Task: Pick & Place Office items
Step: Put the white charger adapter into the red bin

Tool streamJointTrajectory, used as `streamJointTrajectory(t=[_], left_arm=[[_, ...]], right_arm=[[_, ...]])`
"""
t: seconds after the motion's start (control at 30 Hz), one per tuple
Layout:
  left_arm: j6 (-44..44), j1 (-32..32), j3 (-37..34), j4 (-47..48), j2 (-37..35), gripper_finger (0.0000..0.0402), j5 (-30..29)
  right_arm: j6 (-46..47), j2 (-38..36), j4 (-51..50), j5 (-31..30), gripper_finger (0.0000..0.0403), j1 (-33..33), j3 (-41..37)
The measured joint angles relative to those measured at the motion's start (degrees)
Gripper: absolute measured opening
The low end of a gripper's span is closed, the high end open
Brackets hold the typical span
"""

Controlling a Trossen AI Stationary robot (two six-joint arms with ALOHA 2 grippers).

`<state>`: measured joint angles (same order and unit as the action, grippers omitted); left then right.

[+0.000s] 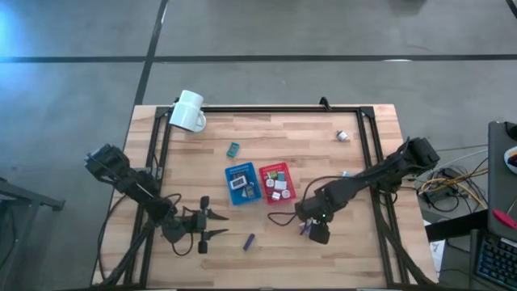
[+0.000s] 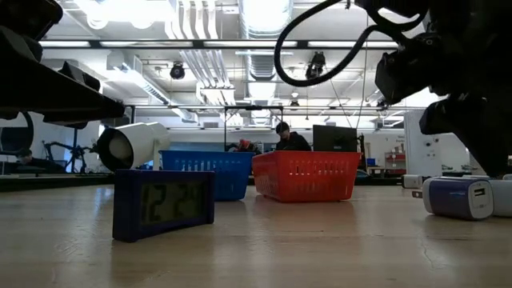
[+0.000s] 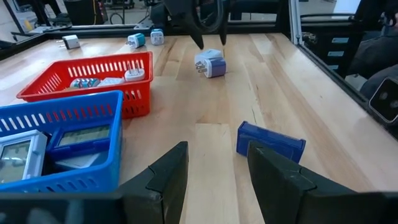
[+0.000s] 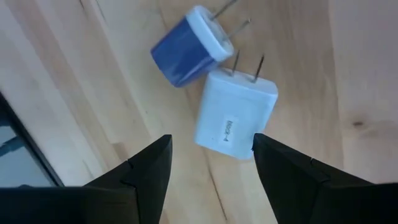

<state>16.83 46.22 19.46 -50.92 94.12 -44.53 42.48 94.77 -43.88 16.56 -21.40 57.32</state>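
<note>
1. Two plug adapters lie just below the right gripper, whose dark fingers stand apart with nothing between them. The right wrist view shows a white adapter and a blue adapter touching side by side on the wood, prongs out. From above, the gripper itself hides most of this pair.
2. At the table's near edge, the left gripper is partly open and holds nothing. A dark blue clock lies on the wood just ahead of its fingers; the low view alone shows its display face, though the digits are hard to read.
3. Mid-table, a blue basket and a red basket sit side by side. The left wrist view shows clocks inside the blue one and small adapters in the red one; the low view shows only the mesh walls.
4. Farther back, a teal item lies alone on the wood, too small to identify. A small white piece sits near the right far corner.
5. At the far left edge, a white mug lies on its side.
6. Beyond the table, the low view shows a person seated behind the red basket, partly hidden by it.
</note>
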Motion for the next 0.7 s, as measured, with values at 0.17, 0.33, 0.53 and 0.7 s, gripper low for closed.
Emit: streamJointTrajectory(t=[0.17,0.33,0.53,0.7], left_arm=[[0.1,-0.01,0.0,0.01,-0.43,0.0167,0.15],[0.32,-0.02,0.0,0.01,-0.45,0.0167,0.16],[0.35,-0.02,0.0,0.02,-0.53,0.0168,0.48],[0.6,-0.02,0.0,0.19,-0.65,0.0168,0.87]], right_arm=[[0.19,0.1,0.29,-0.01,0.0234,-0.4,-0.11],[0.08,0.53,0.42,-0.31,0.0248,-0.38,-0.24],[-0.44,3.37,0.76,-0.9,0.0263,-0.38,-0.5],[-0.66,7.01,0.96,-0.7,0.0276,-0.34,-0.34]])
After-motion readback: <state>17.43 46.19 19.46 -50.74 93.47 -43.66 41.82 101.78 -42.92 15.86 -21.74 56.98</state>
